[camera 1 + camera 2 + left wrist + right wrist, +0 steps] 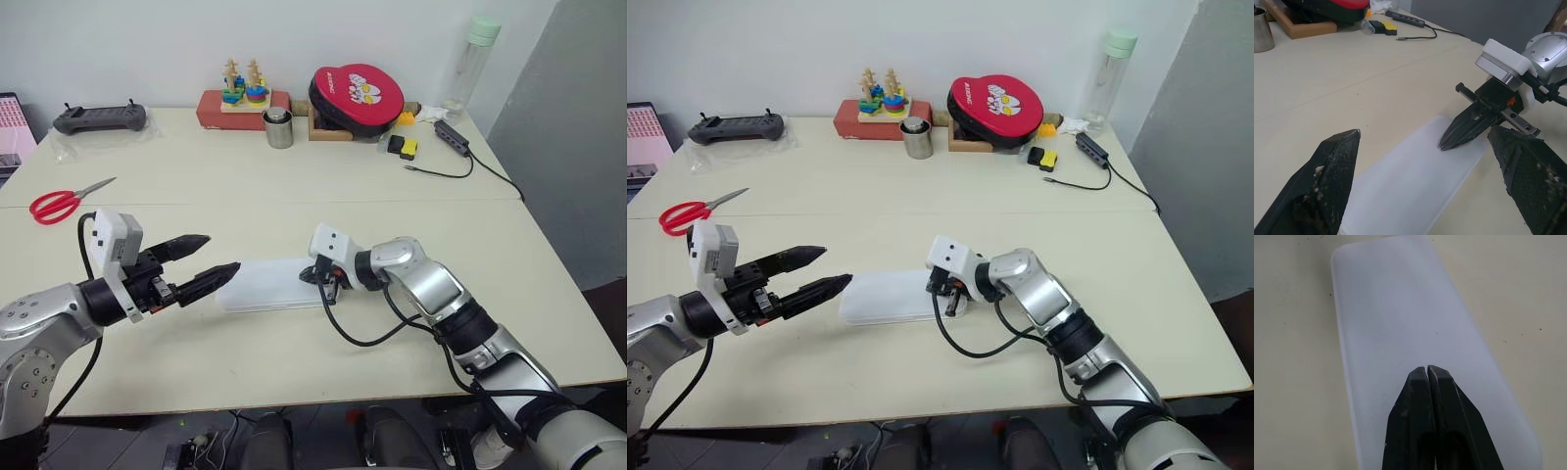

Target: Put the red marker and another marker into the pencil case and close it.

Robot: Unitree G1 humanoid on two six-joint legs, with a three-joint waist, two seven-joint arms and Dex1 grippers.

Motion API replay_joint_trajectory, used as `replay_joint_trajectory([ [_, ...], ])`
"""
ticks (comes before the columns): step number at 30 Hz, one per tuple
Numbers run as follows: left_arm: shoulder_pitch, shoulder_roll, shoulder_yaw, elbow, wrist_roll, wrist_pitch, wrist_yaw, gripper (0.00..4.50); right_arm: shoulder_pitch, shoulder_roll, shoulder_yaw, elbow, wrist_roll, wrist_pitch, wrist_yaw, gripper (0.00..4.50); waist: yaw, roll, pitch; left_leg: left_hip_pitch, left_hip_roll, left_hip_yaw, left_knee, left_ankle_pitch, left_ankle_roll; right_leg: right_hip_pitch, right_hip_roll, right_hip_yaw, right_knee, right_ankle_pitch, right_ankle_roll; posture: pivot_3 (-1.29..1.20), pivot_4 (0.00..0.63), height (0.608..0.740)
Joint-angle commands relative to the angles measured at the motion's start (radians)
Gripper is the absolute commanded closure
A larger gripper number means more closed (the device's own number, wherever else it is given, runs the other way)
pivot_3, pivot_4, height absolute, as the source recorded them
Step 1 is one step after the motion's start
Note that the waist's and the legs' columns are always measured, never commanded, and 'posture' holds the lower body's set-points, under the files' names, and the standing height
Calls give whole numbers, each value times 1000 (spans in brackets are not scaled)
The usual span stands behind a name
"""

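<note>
The right gripper (1452,139) has its two black fingers pressed tight together, holding nothing, tips bearing down on the lid of the pencil case (269,284) near that case's right-hand end. The case lies flat and looks closed on the table (294,176), long side running left to right, in front of the robot. From the case, the left gripper (201,262) sits at about nine o'clock, just beside the case's left end but apart from it, fingers spread wide and empty, pointing toward the case. Neither marker can be seen on the table, so they are probably inside already, though the lid hides that. Further out, red-handled scissors (61,203) lie at about ten o'clock, well apart, and a metal cup (279,128) and a red round pouch (357,95) stand at twelve to one o'clock by the far edge. The step in hand looks like the last one: pressing the lid shut. The next move likely calls for a firm downward push until the lid seats, then lifting clear.
</note>
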Motion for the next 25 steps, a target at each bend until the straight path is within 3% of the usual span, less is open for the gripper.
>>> replay_joint_trajectory([
  [1,-59,-30,-24,36,31,1,81,0,46,6,-119,-73,106,68,-1,4447,6,0,0,0,0,0,0,0,0,0,0,0,0,0,0,0,150,740],
  [4,-98,-53,-66,111,124,-35,150,0,63,-2,-226,-122,164,106,-37,4447,6,1,0,-1,0,0,0,0,0,-1,0,1,0,0,1,0,150,740],
  [7,-164,-54,-98,240,216,-87,177,0,89,-69,-351,-173,226,164,-53,3952,12,1,1,-3,0,0,0,0,0,-2,0,0,0,0,1,0,150,740],
  [16,-238,11,-91,511,366,-232,115,0,166,-208,-507,-228,312,187,-74,1717,12,1,1,-4,0,1,-2,0,0,-3,0,0,-1,0,-2,0,150,740],
  [23,-234,36,-81,555,386,-271,59,0,173,-259,-521,-223,330,163,-76,127,13,1,1,-4,0,1,-1,0,0,-3,0,0,0,0,-1,0,150,740],
  [25,-233,40,-85,558,394,-279,44,0,169,-265,-528,-215,334,157,-78,55,13,1,1,-4,0,1,-1,0,0,-3,0,0,0,0,0,0,150,740],
])
